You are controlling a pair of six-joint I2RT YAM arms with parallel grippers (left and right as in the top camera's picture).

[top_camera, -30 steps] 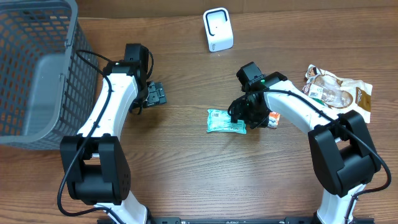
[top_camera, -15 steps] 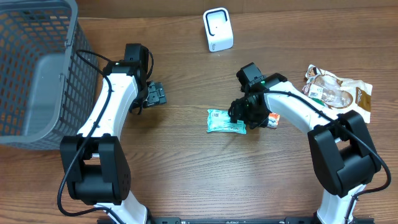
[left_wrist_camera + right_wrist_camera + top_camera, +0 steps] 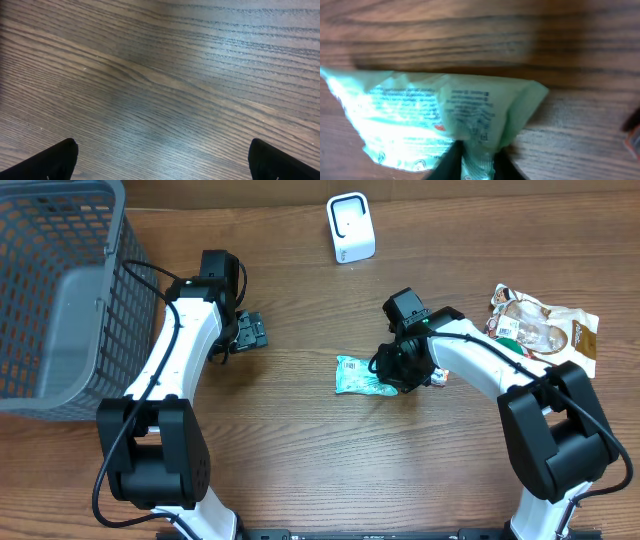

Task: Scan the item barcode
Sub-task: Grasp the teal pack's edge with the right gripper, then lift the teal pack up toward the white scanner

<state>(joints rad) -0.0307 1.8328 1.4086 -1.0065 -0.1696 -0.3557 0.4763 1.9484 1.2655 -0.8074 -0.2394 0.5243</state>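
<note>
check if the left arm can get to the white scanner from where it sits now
Probably yes. The left gripper is open and empty over bare table, and nothing lies between it and the scanner. The right gripper, pinching the green packet, sits off to the side of that path.

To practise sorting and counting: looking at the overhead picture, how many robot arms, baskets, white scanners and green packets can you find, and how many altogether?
Robot arms: 2
Baskets: 1
White scanners: 1
Green packets: 1
Total: 5
</note>
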